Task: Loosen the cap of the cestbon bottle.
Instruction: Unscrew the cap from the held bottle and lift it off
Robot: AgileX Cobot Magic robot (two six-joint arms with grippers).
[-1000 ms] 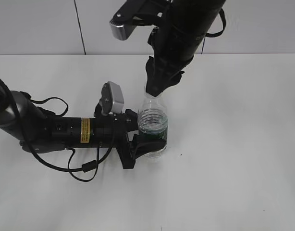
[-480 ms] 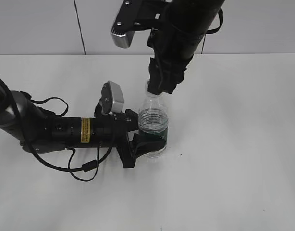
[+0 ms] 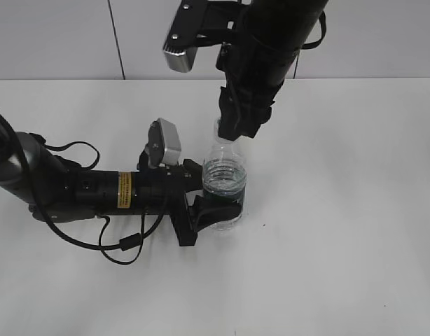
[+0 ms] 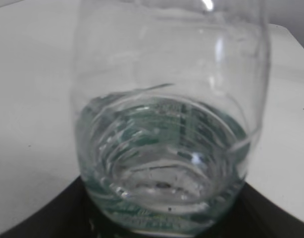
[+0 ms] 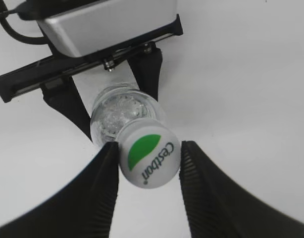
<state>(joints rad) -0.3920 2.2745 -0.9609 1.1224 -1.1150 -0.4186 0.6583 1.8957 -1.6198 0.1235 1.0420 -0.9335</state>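
Now the right gripper (image 5: 148, 161) pinches the cap (image 5: 148, 160); at nine o'clock, the left gripper (image 3: 208, 210) clamps the cestbon bottle (image 3: 223, 185).

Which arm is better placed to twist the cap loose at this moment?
Right. The right gripper comes down from above with a finger on each side of the cap. The left gripper lies along the table, clamped on the body of the cestbon bottle, so it steadies the bottle.
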